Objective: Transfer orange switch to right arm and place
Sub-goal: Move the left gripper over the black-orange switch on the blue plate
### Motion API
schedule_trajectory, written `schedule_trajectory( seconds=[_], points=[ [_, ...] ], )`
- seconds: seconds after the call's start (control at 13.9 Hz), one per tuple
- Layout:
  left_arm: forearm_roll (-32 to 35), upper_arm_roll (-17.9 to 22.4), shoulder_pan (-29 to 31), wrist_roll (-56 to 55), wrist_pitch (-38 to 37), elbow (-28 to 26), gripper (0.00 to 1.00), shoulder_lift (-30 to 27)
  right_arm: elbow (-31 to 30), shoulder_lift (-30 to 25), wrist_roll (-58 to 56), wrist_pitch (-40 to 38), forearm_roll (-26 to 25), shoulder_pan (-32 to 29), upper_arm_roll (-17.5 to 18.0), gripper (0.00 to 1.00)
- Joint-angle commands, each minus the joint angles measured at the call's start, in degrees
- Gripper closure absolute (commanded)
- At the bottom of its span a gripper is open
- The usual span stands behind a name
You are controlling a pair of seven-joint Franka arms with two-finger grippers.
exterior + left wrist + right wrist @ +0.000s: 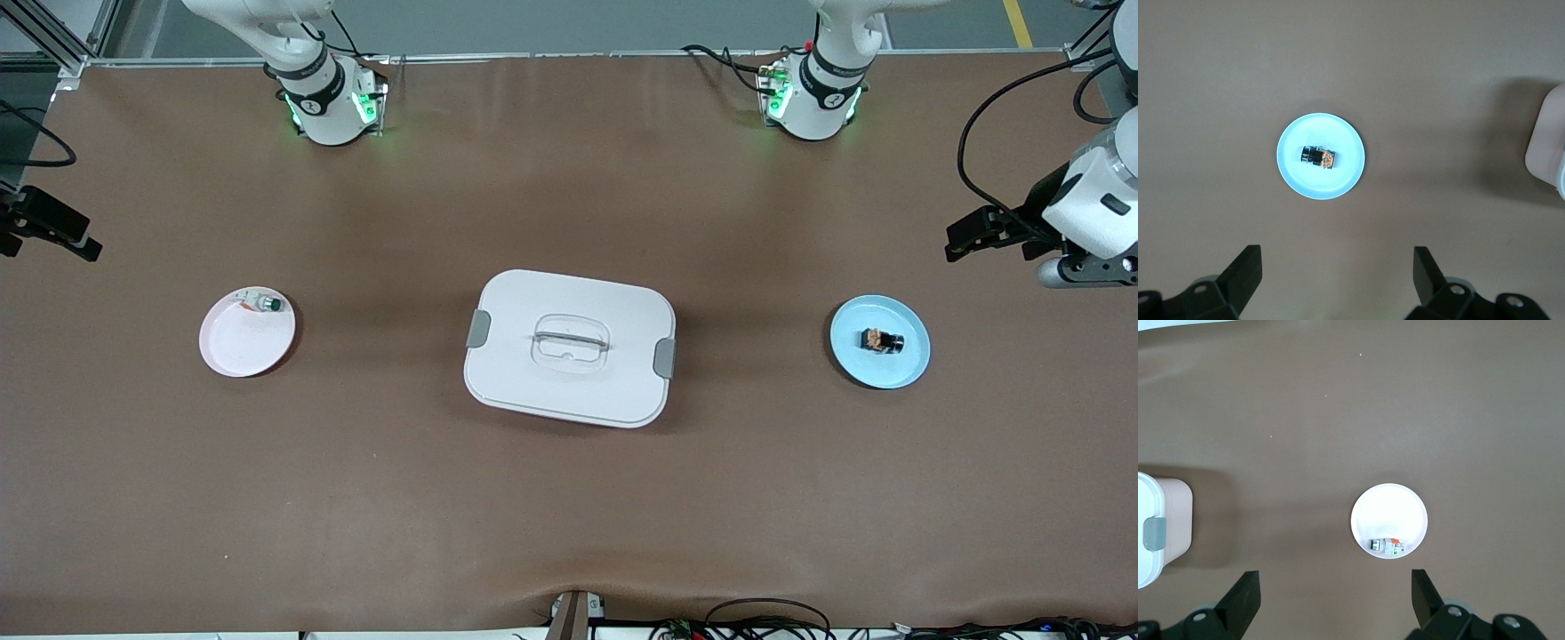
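Showing the orange switch lying on its side at the middle of the blue plate, toward the left arm's end of the table. Running its long axis along the table's length, tilted only slightly. Pointing the orange-tan part toward the white lidded box at the table's centre, and the black end toward the left arm's end. Repeating this in the left wrist view: switch flat on the plate, tan end turned toward the corner of the box.

Hanging the left gripper in the air over bare tabletop just beside the blue plate, touching nothing. Facing downward, with the plate and switch lying in the wrist camera's sight. Holding both black fingers wide apart, nothing between them, gripper empty.

Hanging the right gripper likewise over the tabletop at the right arm's end, waiting, well apart from the switch. Facing downward over bare table near the pinkish-white plate, which is carrying the small green-capped button at its rim. Keeping jaws spread and empty in the right wrist view, with that plate, the button and the box's end in sight.
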Motion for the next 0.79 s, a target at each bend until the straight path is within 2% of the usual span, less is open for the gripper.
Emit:
schedule_trajectory(
  seconds=[0.0,0.5,0.72],
  points=[
    [-1.0,-0.2,0.0,0.1,-0.9,0.5,0.0,0.3,-1.0,-1.1,-0.2,0.1,1.0,-0.8,0.5,0.0],
    [-1.0,-0.2,0.2,0.6,-0.7,0.2,0.0,1.7,-1.0,-1.0,-0.2,0.0,1.0,-0.8,0.5,0.0],
    [-0.4,-0.2,0.4,1.6,0.2,-2.8,0.0,0.7,-1.0,-1.0,-0.2,-0.1,1.0,-0.8,0.5,0.0]
  ],
)
